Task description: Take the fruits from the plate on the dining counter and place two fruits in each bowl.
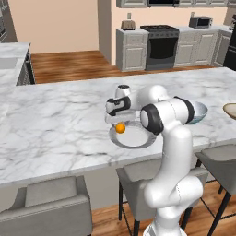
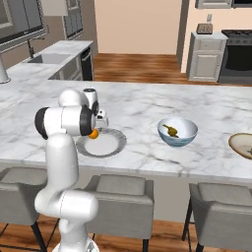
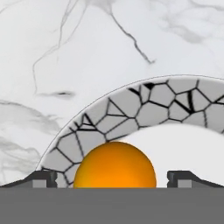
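Orange round fruit (image 3: pixel 114 165) sat on the round grey-silver plate (image 1: pixel 138 140), near its rim, on the side toward my arm's wrist. From my hand view the orange lay right between my two dark finger tips, one tip on each side, neither touching it. My claw (image 3: pixel 114 177) was spread wide apart, holding nothing, hovering low over the plate. The plate's wide rim showed a cracked mosaic pattern in grey with dark lines; its centre was plain white.

The plate rested on the long white marble counter with grey veining (image 1: pixel 55 115), close to the near edge. In the right base view my claw (image 2: pixel 98 123) hung over the plate (image 2: pixel 110 145) with the orange (image 2: pixel 93 133) just under it.

Well to the right of the plate stood the deep white bowl with light-blue outside (image 2: pixel 177 133); a small yellow-brown item lay inside, too small to tell which fruit. Further right, at the frame edge, the shallow tan-beige bowl (image 2: pixel 242 145) sat on the same counter, partly cut off. In the left base view my arm covered most of the blue bowl (image 1: pixel 201 112).

Grey stools (image 2: pixel 120 189) stood below the counter edge. Grey cabinets with a black stove (image 1: pixel 162 44) stood at the far wall.
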Tool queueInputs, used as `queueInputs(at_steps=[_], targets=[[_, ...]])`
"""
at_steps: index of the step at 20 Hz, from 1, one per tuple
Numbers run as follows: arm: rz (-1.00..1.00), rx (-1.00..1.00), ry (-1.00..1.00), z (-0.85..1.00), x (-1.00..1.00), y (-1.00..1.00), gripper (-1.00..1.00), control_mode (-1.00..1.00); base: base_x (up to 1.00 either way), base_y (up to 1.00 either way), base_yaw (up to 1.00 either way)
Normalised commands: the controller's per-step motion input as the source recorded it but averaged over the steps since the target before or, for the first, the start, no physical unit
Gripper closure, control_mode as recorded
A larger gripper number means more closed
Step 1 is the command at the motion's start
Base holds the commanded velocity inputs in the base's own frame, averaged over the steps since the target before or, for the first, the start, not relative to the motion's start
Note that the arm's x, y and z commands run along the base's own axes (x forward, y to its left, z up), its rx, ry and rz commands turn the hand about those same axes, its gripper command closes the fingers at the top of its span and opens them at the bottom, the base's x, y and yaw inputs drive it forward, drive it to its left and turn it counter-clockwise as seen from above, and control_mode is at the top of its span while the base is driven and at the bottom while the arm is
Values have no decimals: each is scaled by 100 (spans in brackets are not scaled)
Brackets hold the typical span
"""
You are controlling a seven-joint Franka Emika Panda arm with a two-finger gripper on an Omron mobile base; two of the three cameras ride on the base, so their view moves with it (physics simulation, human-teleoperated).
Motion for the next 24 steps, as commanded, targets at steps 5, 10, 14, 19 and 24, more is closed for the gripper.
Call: queueInputs(at_steps=[5,10,14,19,24], targets=[[0,0,1,-19,-3,-2,-100,-100,0,0,0],[0,0,2,-10,-13,0,-100,-100,0,0,0],[0,0,0,-2,-12,0,-100,-100,0,0,0],[0,0,3,-18,0,0,100,-100,0,0,0],[0,0,2,5,0,-6,100,-100,0,0,0]])
